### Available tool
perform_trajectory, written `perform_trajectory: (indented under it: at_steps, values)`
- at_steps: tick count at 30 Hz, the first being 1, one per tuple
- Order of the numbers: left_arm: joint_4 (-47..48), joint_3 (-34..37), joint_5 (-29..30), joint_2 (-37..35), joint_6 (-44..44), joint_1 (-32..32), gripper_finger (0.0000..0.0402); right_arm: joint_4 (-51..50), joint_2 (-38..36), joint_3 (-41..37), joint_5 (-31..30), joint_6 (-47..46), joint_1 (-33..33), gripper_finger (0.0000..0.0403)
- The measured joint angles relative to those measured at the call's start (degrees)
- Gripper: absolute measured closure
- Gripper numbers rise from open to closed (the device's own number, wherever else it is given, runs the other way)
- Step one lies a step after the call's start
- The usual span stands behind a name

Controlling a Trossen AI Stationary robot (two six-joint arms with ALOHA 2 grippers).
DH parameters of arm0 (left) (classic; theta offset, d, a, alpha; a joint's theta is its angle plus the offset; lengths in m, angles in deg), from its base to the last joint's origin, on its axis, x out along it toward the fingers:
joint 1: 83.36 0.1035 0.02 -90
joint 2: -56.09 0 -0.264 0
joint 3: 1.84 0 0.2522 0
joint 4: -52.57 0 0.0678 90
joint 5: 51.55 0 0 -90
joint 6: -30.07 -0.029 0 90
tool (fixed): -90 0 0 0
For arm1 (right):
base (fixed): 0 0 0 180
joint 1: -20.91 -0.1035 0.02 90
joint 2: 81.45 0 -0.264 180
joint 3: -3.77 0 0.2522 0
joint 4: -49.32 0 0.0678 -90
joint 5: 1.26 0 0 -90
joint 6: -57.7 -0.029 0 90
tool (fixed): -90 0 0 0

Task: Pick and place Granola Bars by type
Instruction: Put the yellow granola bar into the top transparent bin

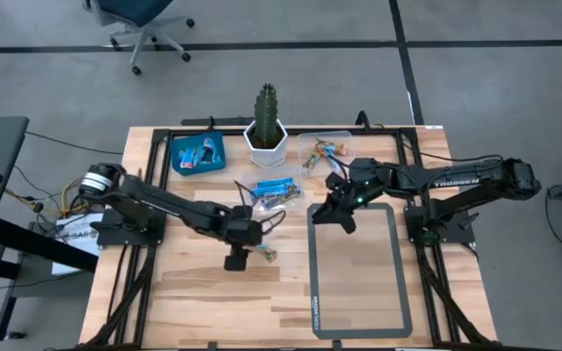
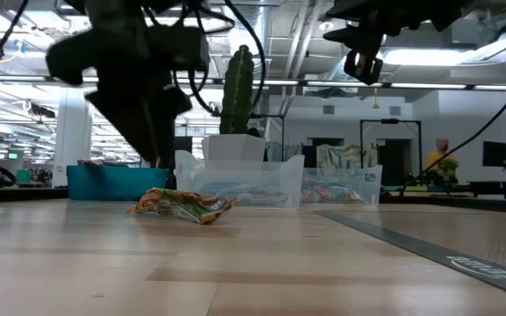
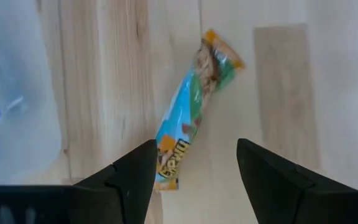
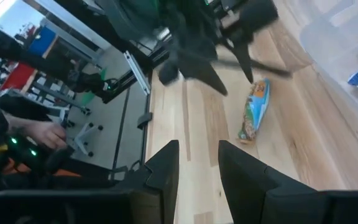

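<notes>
One granola bar (image 3: 194, 112) in a light blue, green and orange wrapper lies flat on the wooden table; it also shows in the low view (image 2: 183, 206) and the right wrist view (image 4: 255, 112). My left gripper (image 3: 194, 171) hangs over the bar's near end, pointing steeply down. It is open, with one finger on each side of that end and clear of it. In the high view the left gripper (image 1: 247, 255) is just left of the bar (image 1: 265, 255). My right gripper (image 1: 344, 216) is open, holds nothing, and hovers high over the grey mat's far left corner.
A blue tray (image 1: 198, 153) with bars stands at the far left. One clear container (image 1: 276, 188) holds blue bars and another (image 1: 325, 148) holds brown-gold ones. A cactus in a white pot (image 1: 264, 132) stands behind the blue bars. A grey-framed mat (image 1: 354, 268) covers the right half.
</notes>
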Motion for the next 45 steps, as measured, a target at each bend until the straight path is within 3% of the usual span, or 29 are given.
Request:
perform_trajectory:
  at_steps: [11,18,26,34,38,45]
  values:
    - [-1.05,-1.37,3.50,10.48,-1.59,-0.11,0.0187,1.05,0.00,0.02,-0.16,-0.70,0.00,0.0300]
    - [-1.62,-1.50,3.25,11.73,0.43,-0.11,0.0193,1.11,0.00,0.02,-0.55,-0.69,0.01,0.0300]
    - [-1.88,-3.20,2.98,11.73,2.04,-0.12,0.0287,1.09,0.00,0.02,-1.78,-0.47,0.13,0.0300]
    - [-2.14,-5.54,-1.87,11.73,3.50,-0.07,0.0373,1.09,0.00,0.02,-1.78,-2.91,0.13,0.0300]
    - [-3.02,-6.80,-4.62,11.73,8.08,0.39,0.0388,-0.48,0.00,0.02,-3.96,-9.23,0.13,0.0300]
    - [-4.90,-9.76,-5.26,11.73,23.43,1.70,0.0382,-11.62,0.00,-0.07,-14.45,-11.73,0.14,0.0300]
